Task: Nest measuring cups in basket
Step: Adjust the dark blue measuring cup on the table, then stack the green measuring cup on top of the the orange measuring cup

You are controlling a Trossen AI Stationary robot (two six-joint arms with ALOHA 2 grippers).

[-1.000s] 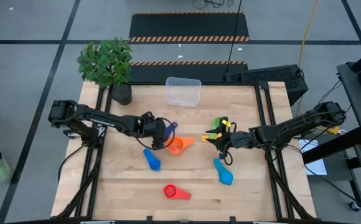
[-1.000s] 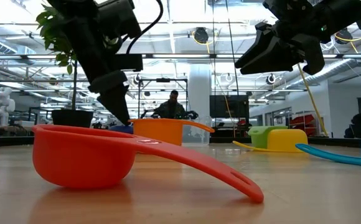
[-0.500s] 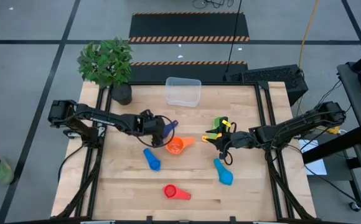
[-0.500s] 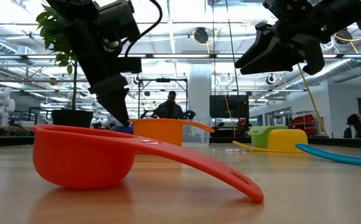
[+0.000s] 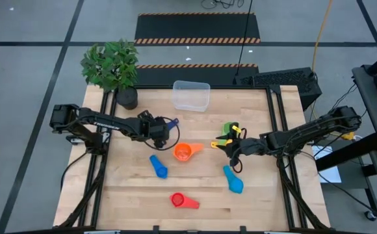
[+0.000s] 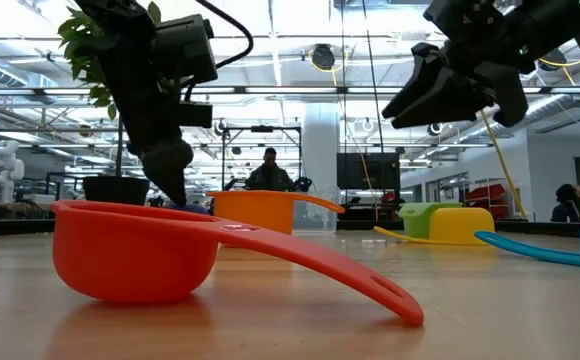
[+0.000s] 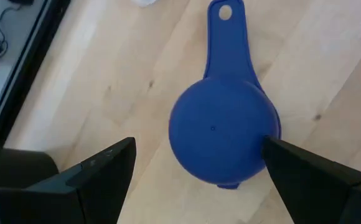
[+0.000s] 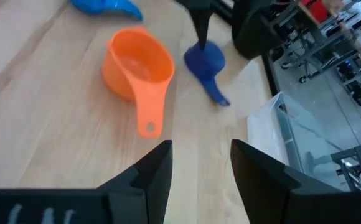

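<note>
A dark blue measuring cup (image 7: 224, 124) lies mouth down on the table, its handle (image 7: 225, 37) pointing away from my left gripper. My left gripper (image 7: 199, 142) is open and slants down over it (image 5: 163, 129), one finger on each side of the bowl. To the right of that cup stands an orange cup (image 5: 183, 152). My right gripper (image 5: 220, 144) hangs open and holds nothing, above the yellow cup (image 6: 462, 224) and the green cup (image 6: 425, 213). The clear basket (image 5: 191, 95) stands at the table's far edge. My left gripper straddles the dark blue cup's upturned bowl from above, slanting down. One finger (image 7: 292, 168) stands right at the bowl's rim (image 7: 274, 134); whether it touches I cannot tell. The other finger stands well clear. The cup rests rim-down on the table.
A blue cup (image 5: 158, 166), a light blue cup (image 5: 233, 180) and a red cup (image 5: 181, 200) lie on the near half of the table. A potted plant (image 5: 114, 68) stands at the far left corner. Bare wood lies between the cups and the basket.
My left gripper has swung toward the table's left and a little toward the far edge, away from the orange cup. It has also turned at the wrist. It stays open. My right gripper has kept still.
</note>
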